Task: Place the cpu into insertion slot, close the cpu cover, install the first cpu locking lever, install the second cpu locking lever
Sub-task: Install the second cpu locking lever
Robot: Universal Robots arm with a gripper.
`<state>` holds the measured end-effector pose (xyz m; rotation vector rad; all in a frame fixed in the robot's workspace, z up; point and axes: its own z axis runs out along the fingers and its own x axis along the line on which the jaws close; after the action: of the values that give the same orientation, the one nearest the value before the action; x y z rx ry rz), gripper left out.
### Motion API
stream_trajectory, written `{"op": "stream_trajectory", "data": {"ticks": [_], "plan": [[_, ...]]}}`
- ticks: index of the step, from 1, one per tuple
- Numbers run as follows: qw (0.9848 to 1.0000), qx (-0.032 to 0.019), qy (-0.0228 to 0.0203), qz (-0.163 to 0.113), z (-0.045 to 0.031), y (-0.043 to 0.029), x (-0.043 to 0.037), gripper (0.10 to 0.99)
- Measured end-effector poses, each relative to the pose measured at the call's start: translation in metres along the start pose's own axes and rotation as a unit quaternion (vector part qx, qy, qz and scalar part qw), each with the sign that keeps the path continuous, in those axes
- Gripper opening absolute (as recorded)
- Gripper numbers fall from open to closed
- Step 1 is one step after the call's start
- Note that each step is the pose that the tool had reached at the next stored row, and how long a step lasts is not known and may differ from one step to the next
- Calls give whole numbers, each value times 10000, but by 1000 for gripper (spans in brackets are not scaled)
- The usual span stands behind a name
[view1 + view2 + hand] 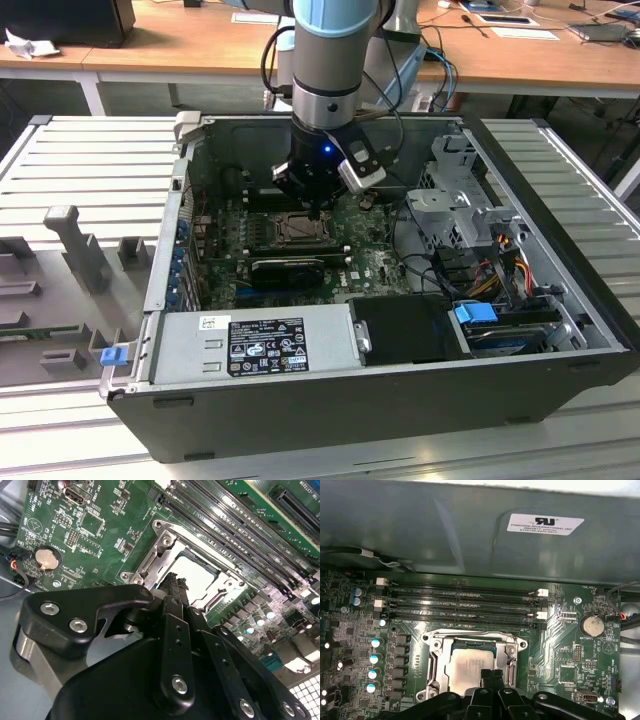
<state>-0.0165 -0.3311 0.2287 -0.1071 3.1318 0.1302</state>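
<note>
Motherboard (370, 262) lies flat in the open case, centre of the exterior view. Cpu cover (436, 652) is down around the insertion slot, window up. Cpu (467, 667) sits square inside, silver top up. Gripper (492, 674) fingertips pinched together, just above the cpu's edge.

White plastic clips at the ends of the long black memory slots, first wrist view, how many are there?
4. Two white plastic clips sit at one end of the long black memory slots, and two at the opposite end. Darker clips may go unnoticed.
</note>
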Motion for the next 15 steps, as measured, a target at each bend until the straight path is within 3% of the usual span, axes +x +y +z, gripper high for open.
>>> {"op": "stream_trajectory", "data": {"ticks": [8, 15], "plan": [[10000, -2, -1, 0, -89, 1, -1, 106], [10000, -5, -1, 0, -98, -81, 5, 106]]}}
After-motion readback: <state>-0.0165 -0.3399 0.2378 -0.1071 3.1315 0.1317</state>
